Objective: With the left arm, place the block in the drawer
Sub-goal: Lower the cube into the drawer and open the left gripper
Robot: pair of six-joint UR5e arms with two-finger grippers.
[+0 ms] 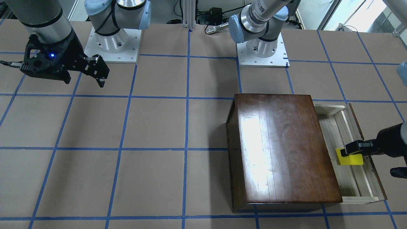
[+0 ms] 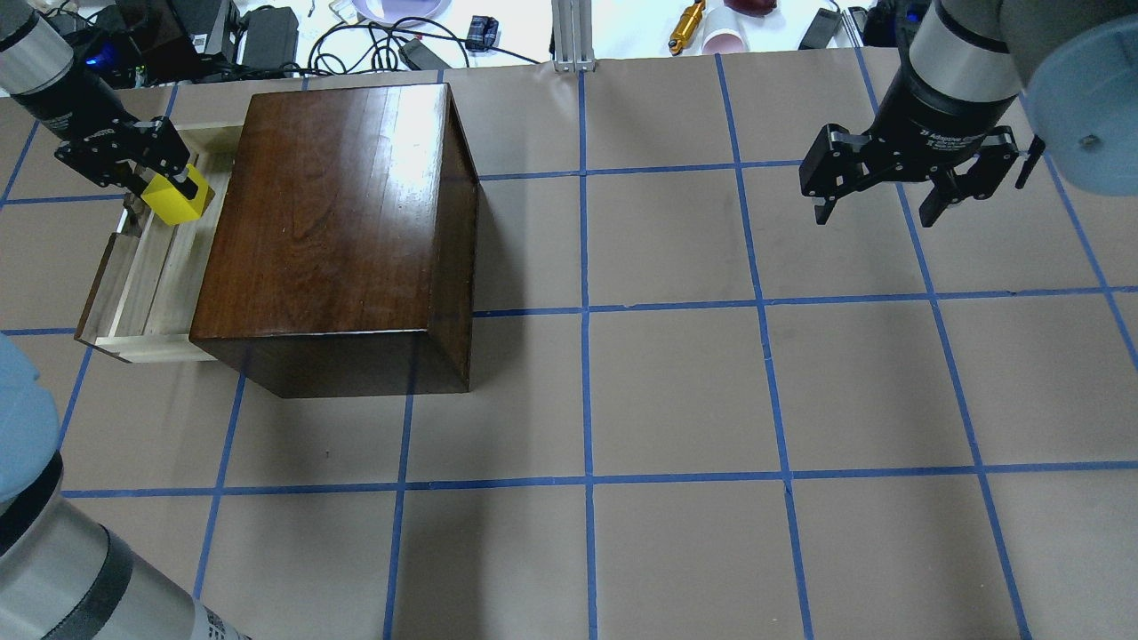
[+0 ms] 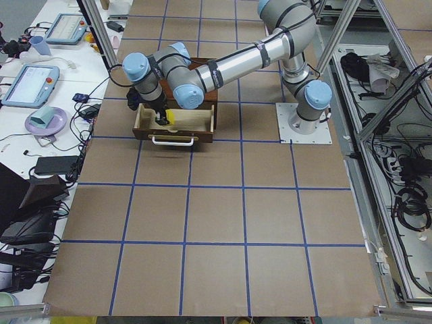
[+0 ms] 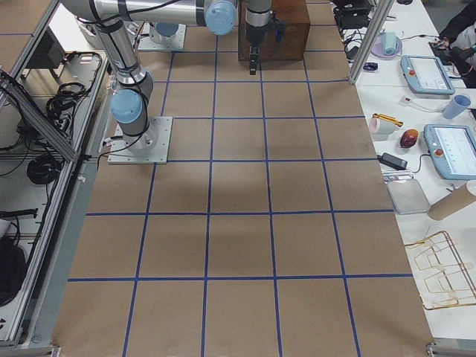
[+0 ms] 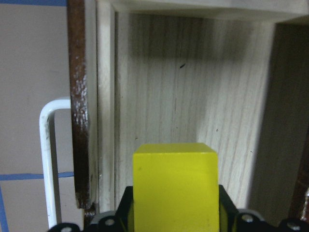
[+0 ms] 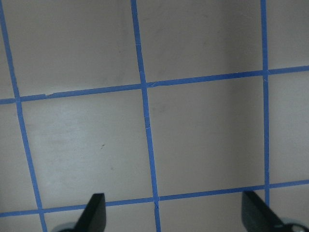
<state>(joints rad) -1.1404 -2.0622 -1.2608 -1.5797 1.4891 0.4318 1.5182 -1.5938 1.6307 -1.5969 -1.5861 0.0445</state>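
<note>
Right now you have the left gripper [image 2: 165, 184] clamped on the block [image 2: 178, 200], its two black fingers pressing on opposite faces of the yellow cube. In the left wrist view the block [image 5: 175, 188] fills the lower middle, with the drawer's pale wooden floor [image 5: 159, 87] spread out beyond it.

The drawer [image 2: 151, 276] stands pulled out from the dark brown cabinet [image 2: 338, 222] on the robot's left side, and the block hangs over its open interior, between the cabinet body and the dark front panel. You cannot tell from these views whether the cube touches the drawer floor. A white bar handle [image 5: 47, 159] sits on the outside of the front panel.

From across the table you see the same grip: the left gripper [image 1: 351, 152] reaches in from the outer side, with the block [image 1: 349, 159] over the drawer [image 1: 353, 181].

Your right gripper [image 2: 878, 213] hangs with its fingers spread wide and holds nothing, over the bare table [image 2: 676, 391] and its blue tape lines [image 6: 145, 121], well apart from the cabinet.
</note>
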